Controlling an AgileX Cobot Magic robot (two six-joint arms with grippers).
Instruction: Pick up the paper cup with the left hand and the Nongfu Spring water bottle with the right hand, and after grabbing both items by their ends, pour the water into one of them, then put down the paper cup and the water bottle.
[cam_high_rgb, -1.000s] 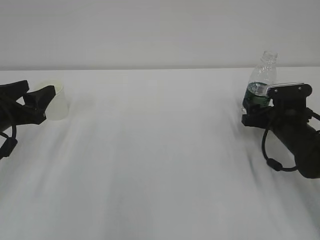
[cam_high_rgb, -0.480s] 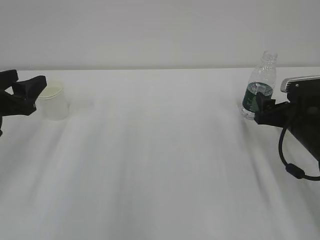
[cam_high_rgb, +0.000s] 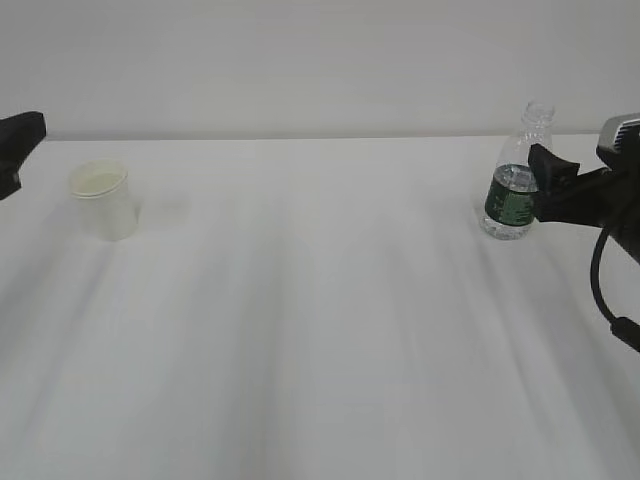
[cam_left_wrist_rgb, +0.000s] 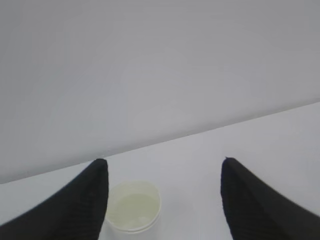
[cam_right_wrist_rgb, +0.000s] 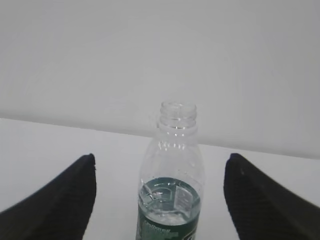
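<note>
Bench (cam_high_rgb: 320, 330): plain white surface, pale wall behind it.

Paper cup (cam_high_rgb: 101, 198): stands upright on the bench at far left, rim up, free of any contact. In the left wrist view the paper cup (cam_left_wrist_rgb: 133, 207) sits low in frame, just right of the left finger's tip, its pale cream inside visible; the bottom edge of the frame cuts off its lower part.

Left hand (cam_high_rgb: 15, 148): only a black end piece shows at the left edge of the exterior view, left of the cup and apart from it. Left pincer (cam_left_wrist_rgb: 162, 172): fingers (cam_left_wrist_rgb: 80, 205) spread wide, nothing between them except the cup further ahead. Empty.

Nongfu Spring water bottle (cam_high_rgb: 516, 180): upright on the bench at far right, uncapped, dark green label around the middle. The right wrist view shows the bottle (cam_right_wrist_rgb: 172, 185) centred between the two fingers, neck open at top, and water (cam_right_wrist_rgb: 167, 206) visible inside at the level of the label's upper edge.

Right hand (cam_high_rgb: 600, 190): enters from the right edge, a grey-silver block at its top, a black cable looping below. Its black tip overlaps the bottle's right side in the exterior view; whether they touch, I cannot tell there. Right pincer (cam_right_wrist_rgb: 160, 165): fingers (cam_right_wrist_rgb: 260, 200) stand wide, with clear gaps to the bottle on both sides in the wrist view. Not gripping.

Cup and bottle sit well apart, at opposite ends of the bench.
</note>
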